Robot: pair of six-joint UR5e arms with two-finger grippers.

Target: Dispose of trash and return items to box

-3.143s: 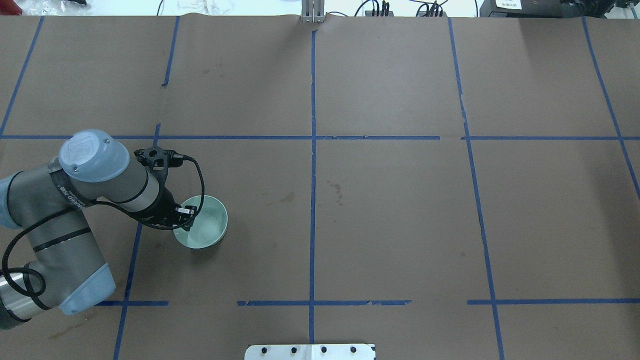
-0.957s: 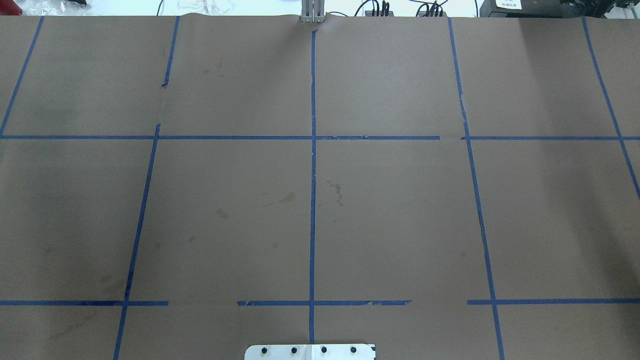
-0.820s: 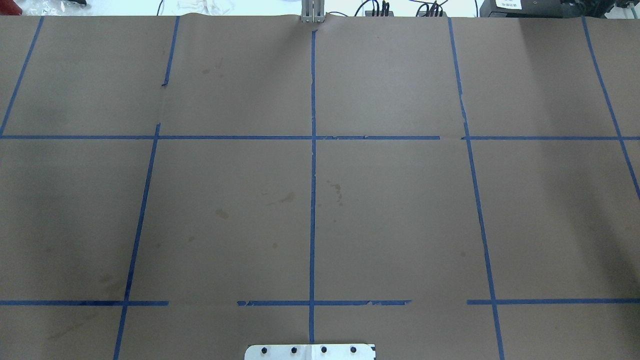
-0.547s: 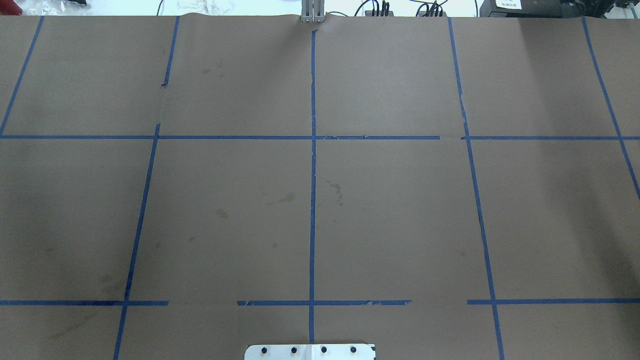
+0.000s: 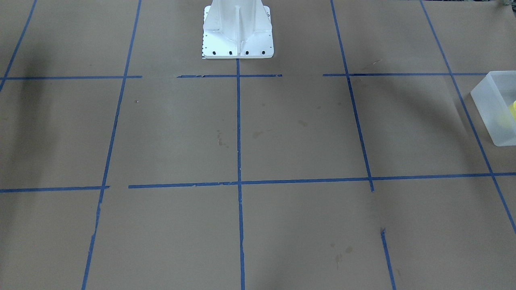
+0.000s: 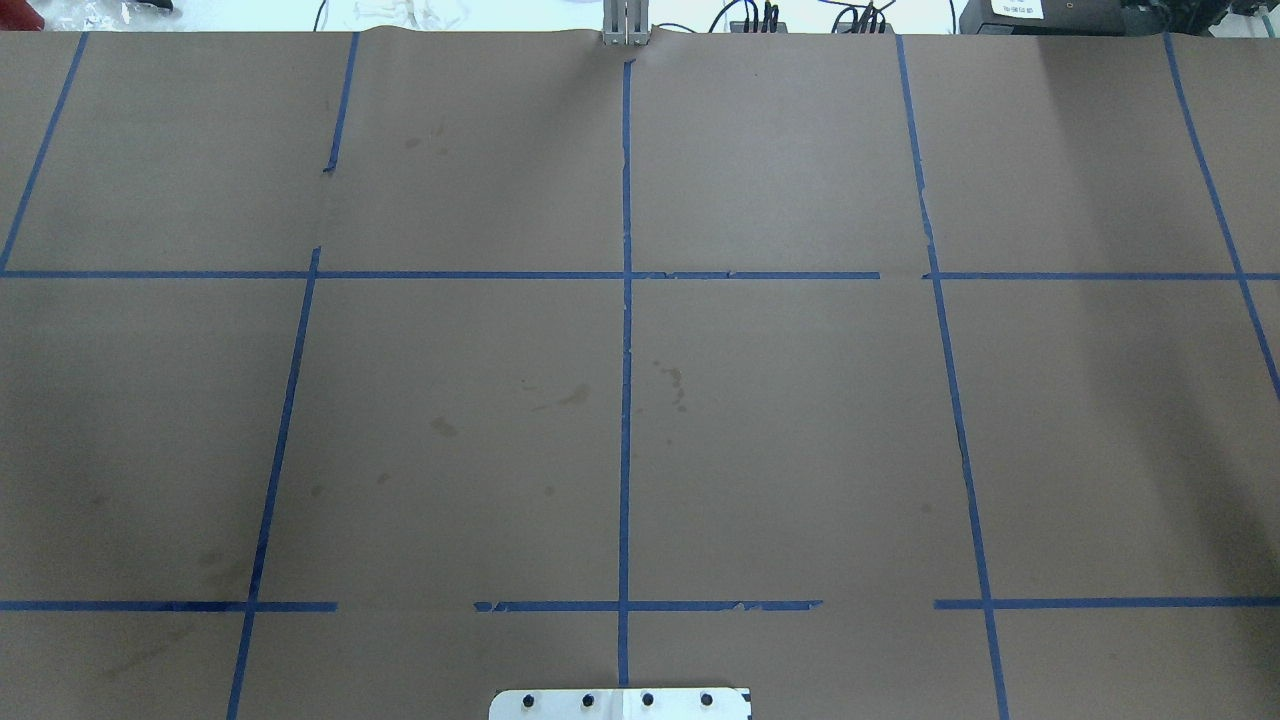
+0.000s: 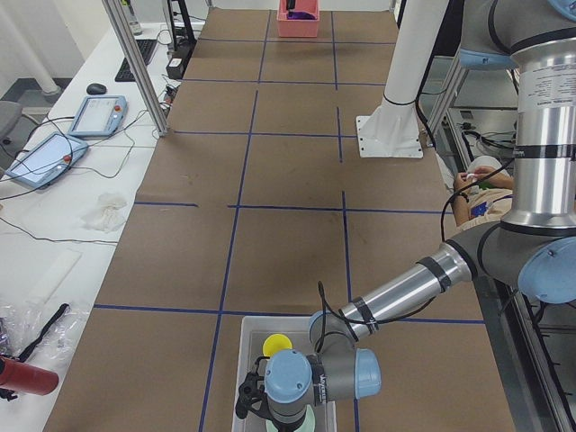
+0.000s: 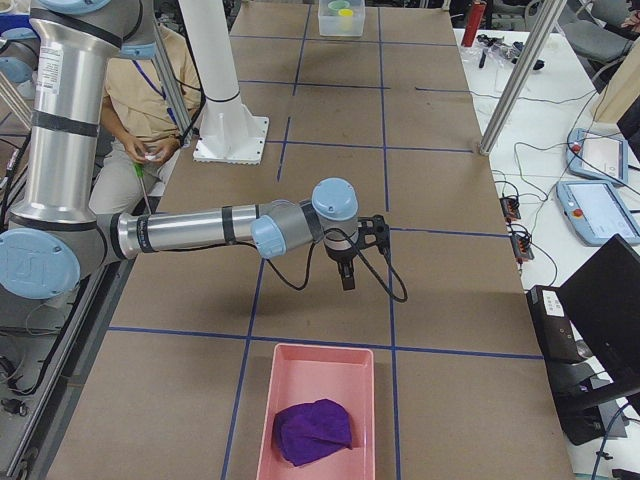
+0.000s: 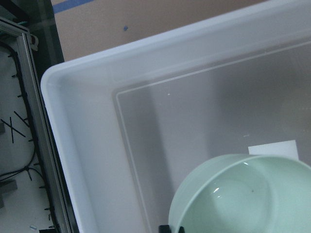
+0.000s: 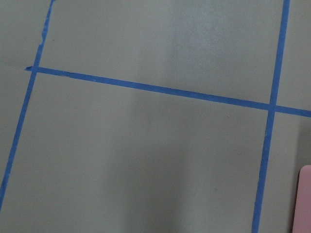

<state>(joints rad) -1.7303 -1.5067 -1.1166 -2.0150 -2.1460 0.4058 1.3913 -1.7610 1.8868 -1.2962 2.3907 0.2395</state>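
Observation:
The box (image 7: 243,346) sits at the table's end on my left; it also shows in the front view (image 5: 489,100) and the left wrist view (image 9: 87,145). A yellow cup (image 7: 276,344) stands inside it. My left gripper (image 9: 172,228) hangs over the box, shut on the rim of a pale green bowl (image 9: 243,194), which is inside the box walls. My right gripper (image 8: 345,270) hovers over bare table near a pink tray; I cannot tell whether it is open or shut.
A pink tray (image 8: 300,375) holding a purple cloth (image 8: 315,430) sits at the table's end on my right. The white robot pedestal (image 5: 238,28) stands at the table's edge. A seated person (image 8: 150,120) is behind the robot.
The left arm, holding the green bowl, left the overhead view between three seconds and one second ago. Nothing has changed in that view since.

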